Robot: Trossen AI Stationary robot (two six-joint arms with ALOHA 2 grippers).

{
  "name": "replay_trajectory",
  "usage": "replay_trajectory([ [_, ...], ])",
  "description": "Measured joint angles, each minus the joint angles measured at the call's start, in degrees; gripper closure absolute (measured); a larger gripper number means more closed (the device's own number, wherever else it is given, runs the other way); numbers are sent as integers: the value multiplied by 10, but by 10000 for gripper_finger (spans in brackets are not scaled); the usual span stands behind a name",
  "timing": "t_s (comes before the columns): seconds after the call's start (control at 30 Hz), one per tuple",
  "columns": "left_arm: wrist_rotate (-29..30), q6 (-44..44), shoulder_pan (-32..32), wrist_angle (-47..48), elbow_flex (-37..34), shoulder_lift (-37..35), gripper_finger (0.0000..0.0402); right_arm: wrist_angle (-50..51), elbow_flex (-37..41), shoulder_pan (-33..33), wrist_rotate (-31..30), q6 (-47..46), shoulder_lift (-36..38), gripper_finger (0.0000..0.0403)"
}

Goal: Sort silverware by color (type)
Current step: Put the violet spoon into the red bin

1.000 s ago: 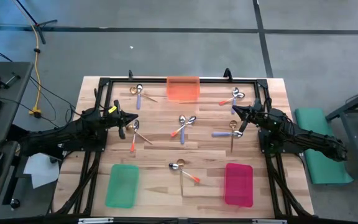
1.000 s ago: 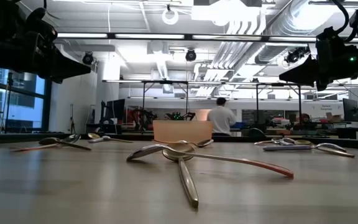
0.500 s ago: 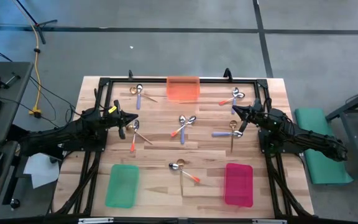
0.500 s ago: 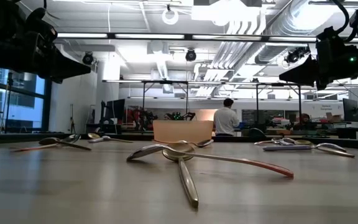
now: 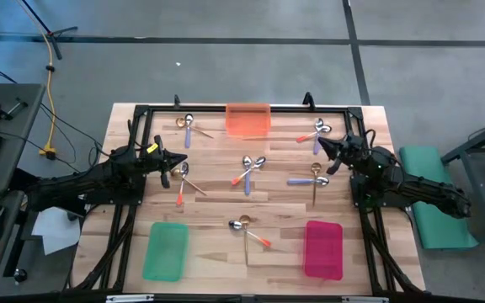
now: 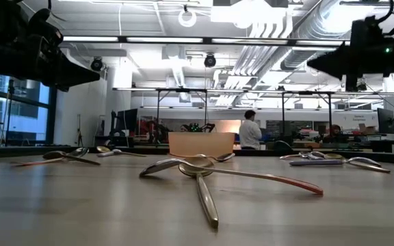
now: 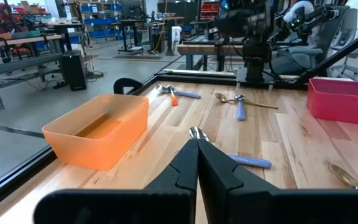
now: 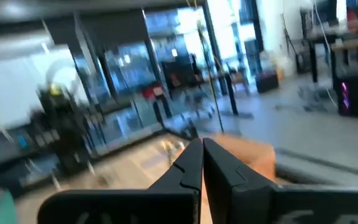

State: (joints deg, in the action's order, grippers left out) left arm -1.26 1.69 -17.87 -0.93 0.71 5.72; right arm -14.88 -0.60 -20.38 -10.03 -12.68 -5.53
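Observation:
The silverware lies in pairs on the wooden table: a gold and a purple-handled spoon (image 5: 188,126) at the far left, an orange and a gold one (image 5: 182,178) at mid left, and an orange and a purple one (image 5: 251,168) in the centre. More pairs lie far right (image 5: 317,130), mid right (image 5: 310,177) and near centre (image 5: 249,229). My left gripper (image 7: 197,146) hovers shut above the mid-left pair (image 5: 183,162). My right gripper (image 8: 202,147) hovers shut near the far-right pair (image 5: 322,141), tipped a little upward. Neither holds anything.
An orange tray (image 5: 248,119) stands at the middle of the far edge, a green tray (image 5: 166,250) at the near left and a pink tray (image 5: 323,248) at the near right. A black frame (image 5: 226,108) runs round the table. A person (image 6: 250,131) stands in the room behind.
My right gripper has tipped its fingers upward and rolled a little, its tip rising and shifting slightly toward the far edge, still shut. The spoons lie as before.

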Motion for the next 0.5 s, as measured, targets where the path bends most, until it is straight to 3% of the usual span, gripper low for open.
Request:
replay_trajectory([
  [0.2,0,0,0,0,0,0,401,-59,-15,3,83,48,-48,403],
  [0.37,0,0,0,0,0,0,401,-33,-64,33,82,45,-148,403],
  [0.5,0,0,0,0,0,0,401,25,-118,72,36,62,-243,402],
])
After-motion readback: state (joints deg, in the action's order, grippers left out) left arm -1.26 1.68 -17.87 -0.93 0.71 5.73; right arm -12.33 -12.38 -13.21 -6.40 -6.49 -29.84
